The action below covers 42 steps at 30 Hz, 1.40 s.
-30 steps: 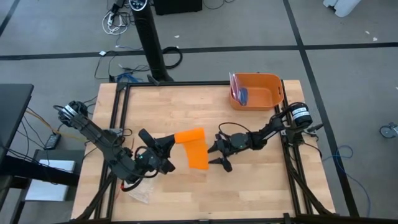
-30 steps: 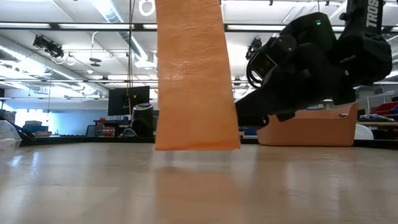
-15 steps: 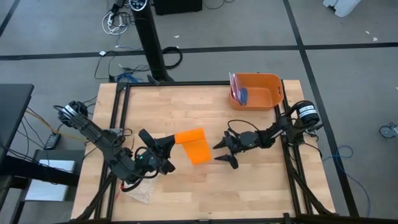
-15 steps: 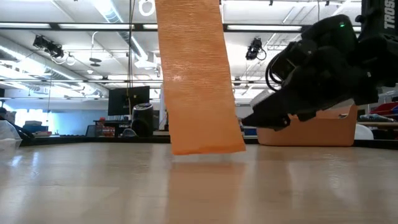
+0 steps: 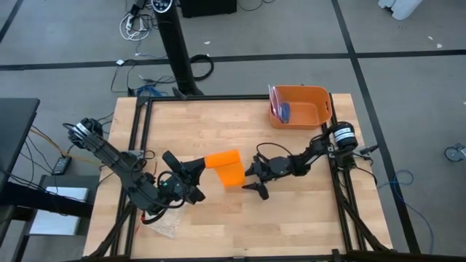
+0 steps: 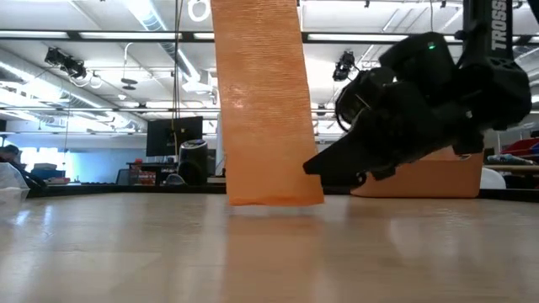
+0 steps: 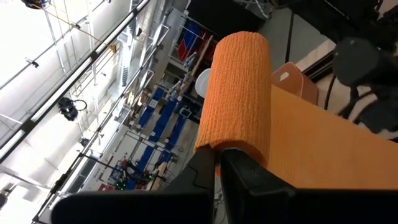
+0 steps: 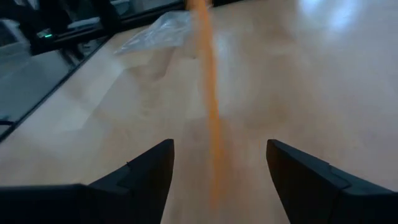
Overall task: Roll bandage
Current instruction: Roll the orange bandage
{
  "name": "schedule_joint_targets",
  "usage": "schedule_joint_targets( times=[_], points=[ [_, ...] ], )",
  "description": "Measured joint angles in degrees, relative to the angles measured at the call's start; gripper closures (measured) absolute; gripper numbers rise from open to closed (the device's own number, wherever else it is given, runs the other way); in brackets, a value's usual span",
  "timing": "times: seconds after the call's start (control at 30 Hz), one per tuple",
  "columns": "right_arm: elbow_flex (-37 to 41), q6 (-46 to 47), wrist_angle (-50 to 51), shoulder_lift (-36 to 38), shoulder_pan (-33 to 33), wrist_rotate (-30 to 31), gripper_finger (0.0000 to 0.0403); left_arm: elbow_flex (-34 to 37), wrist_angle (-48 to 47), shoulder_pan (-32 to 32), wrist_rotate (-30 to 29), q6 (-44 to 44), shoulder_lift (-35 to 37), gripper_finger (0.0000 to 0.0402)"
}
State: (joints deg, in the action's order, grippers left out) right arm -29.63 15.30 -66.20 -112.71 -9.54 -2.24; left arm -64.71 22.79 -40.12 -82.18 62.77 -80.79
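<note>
now back in close: right gripper [image 5: 249, 180] returned toward the hanging strip after pulling off toward the table's right side half a second ago, fingers spread wide and empty, one to each side of the bandage's [image 5: 226, 168] free end, which shows edge-on between them in the right wrist view. no contact visible yet. left gripper [image 5: 195, 177] unmoved over the table's left-centre, clenched on the rolled top of the bandage, the roll sitting just above its fingertips in the left wrist view. strip hangs from there, lower edge just above or barely at the wooden table [image 5: 291, 218] in the low view, nearer upright than the slight slant of half a second ago. probably lining up to take the loose end and resume winding; little rolled so far. orange bin [image 5: 298, 107] far right corner, plastic bag [image 5: 162, 224] near the left arm, both untouched.
</note>
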Motion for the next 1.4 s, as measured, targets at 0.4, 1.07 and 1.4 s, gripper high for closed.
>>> schedule_joint_targets(
  times=[0.4,1.07,1.4],
  points=[
    [-4.8,0.4,0.1,-6.1,-4.2,5.0,0.0345,0.0,1.9,0.0,0.2,-0.2,0.0,0.0387],
    [-8.1,-0.1,10.5,9.3,-22.6,14.3,0.0401,5.7,1.7,5.1,-0.2,-1.9,1.8,0.0387],
    [-19.1,-12.3,33.2,19.9,-25.0,21.4,0.0402,21.9,1.9,10.5,-0.2,-13.5,9.1,0.0388]
  ],
)
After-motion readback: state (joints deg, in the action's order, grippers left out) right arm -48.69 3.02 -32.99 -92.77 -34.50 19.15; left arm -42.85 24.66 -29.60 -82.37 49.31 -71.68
